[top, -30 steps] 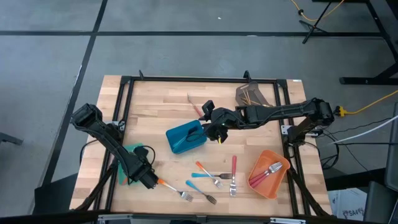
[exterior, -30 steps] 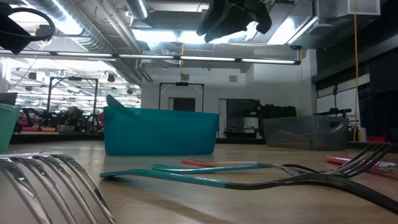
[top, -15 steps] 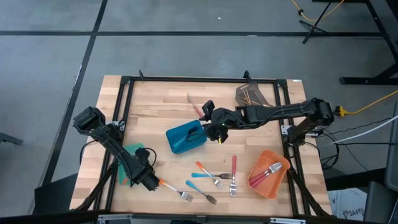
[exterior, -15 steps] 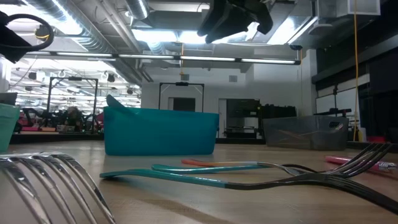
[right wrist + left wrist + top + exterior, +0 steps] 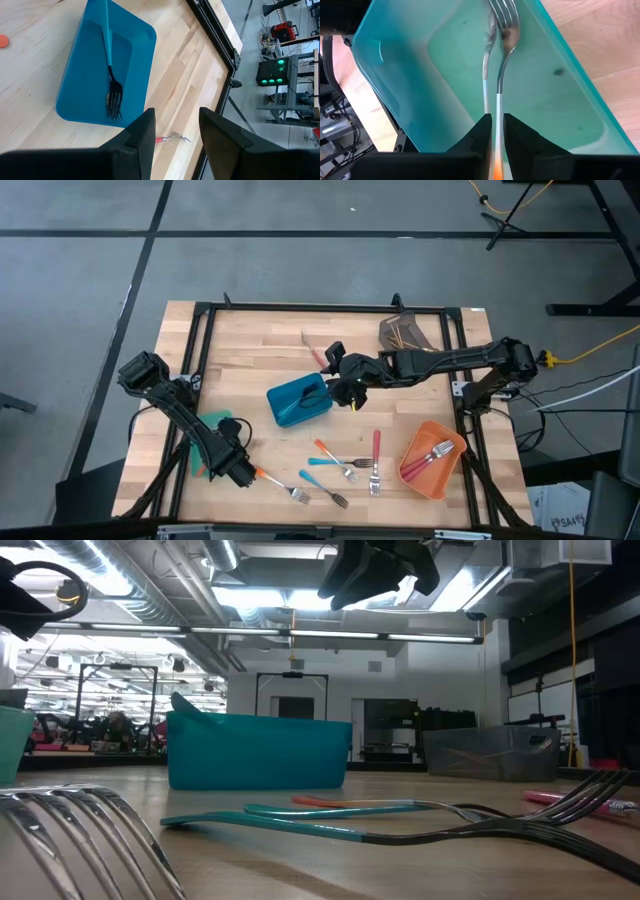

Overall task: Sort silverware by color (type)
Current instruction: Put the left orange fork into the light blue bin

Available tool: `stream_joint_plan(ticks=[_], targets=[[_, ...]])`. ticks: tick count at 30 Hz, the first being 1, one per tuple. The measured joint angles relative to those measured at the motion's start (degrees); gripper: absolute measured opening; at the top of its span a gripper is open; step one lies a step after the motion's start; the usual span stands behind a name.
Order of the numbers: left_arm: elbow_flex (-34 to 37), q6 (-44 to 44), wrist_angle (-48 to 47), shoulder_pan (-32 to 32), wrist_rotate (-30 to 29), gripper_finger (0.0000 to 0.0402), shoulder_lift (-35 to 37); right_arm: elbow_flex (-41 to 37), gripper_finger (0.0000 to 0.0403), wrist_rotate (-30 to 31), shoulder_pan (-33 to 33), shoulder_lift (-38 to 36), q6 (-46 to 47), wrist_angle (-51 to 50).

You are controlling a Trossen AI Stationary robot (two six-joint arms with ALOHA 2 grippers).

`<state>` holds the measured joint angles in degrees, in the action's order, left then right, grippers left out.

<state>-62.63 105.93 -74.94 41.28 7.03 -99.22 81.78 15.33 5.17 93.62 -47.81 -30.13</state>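
We see a blue bin (image 5: pixel 299 401) mid-table, an orange bin (image 5: pixel 432 459) at the front right corner, a grey bin (image 5: pixel 402 333) behind, and a teal bin (image 5: pixel 410 75) front left.

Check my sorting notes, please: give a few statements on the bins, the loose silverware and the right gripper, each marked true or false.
1. The blue bin holds a blue-handled fork. True.
2. The orange bin is empty. False: pink-handled forks lie in it.
3. The right gripper is open beside the blue bin. True.
4. All silverware is in bins. False: pieces such as a red-handled utensil lie on the table.
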Motion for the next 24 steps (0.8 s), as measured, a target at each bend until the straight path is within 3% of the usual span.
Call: stream_joint_plan(ticks=[9,24], targets=[[0.0,0.0,0.2,0.0,-0.3,0.0067,0.0,0.0,0.0144,0.0,0.0,0.0,0.0,0.0],[0.0,-0.3,1.6,0.0,1.0,0.0043,8.7,0.0,0.0144,3.5,0.0,0.0,0.0,-0.1]])
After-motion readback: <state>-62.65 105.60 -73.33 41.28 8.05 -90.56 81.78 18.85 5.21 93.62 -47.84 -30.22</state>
